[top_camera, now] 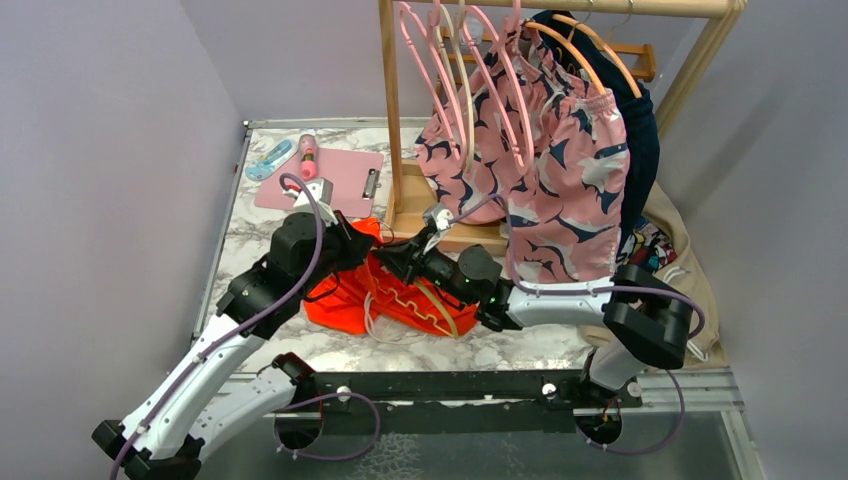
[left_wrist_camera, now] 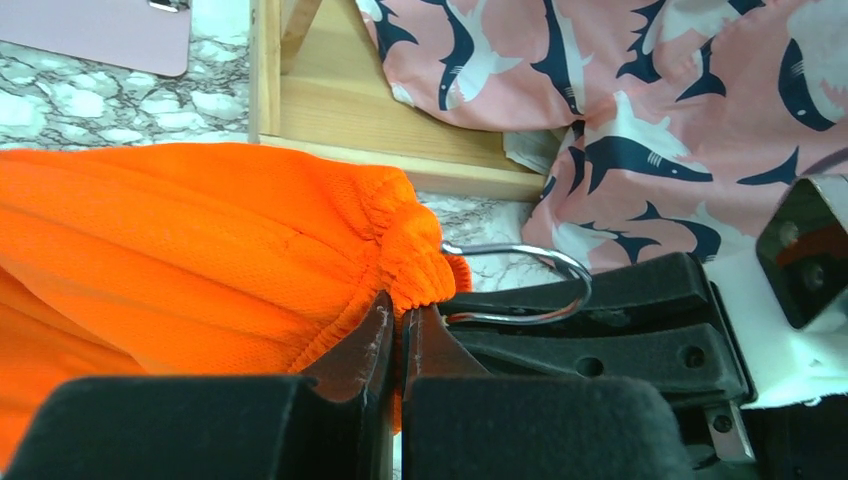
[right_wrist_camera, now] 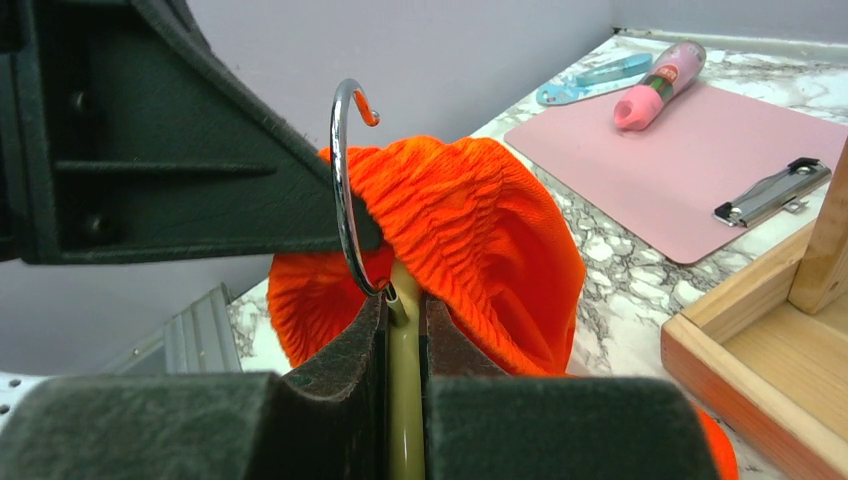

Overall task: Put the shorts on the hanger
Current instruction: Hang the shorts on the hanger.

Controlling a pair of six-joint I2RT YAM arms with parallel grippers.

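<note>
Fingers [left_wrist_camera: 365, 345] of the left tool [left_wrist_camera: 398, 335] are pressing nearly together, pinching the gathered waistband edge of the orange shorts [left_wrist_camera: 180, 240], which are bunching just ahead and left of it on the marble worktop [left_wrist_camera: 60, 100]. The right tool [right_wrist_camera: 404, 330] is clamping narrowly on the stem of the pale-yellow hanger [right_wrist_camera: 404, 400]; the metal hook [right_wrist_camera: 342, 180] is curling up directly above its fingertips, against the waistband. Beyond both tools, pink shark-print shorts [left_wrist_camera: 650, 120] are draping over a wooden rack base [left_wrist_camera: 350, 110], and a pink clipboard [right_wrist_camera: 680, 170] is lying farther off.
</note>
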